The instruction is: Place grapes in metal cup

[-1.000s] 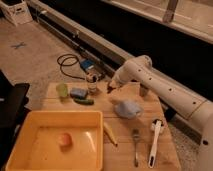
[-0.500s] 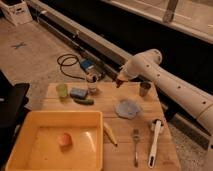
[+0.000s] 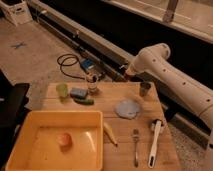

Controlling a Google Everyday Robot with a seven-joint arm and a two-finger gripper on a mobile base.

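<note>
While the arm point(image 3: 170, 70) reaches in from the right, the gripper point(image 3: 128, 73) hangs over the far edge of the table point(image 3: 112, 95) with its fingers clenched. A reddish spot shows at its tip, but I cannot tell whether that is the grapes. The metal cup point(image 3: 145, 89) stands upright near the far right corner, just right of the gripper and apart from it. A grey plate point(image 3: 127, 108) lies just in front of the cup, with a yellow tray point(image 3: 55, 114) at the near left.
</note>
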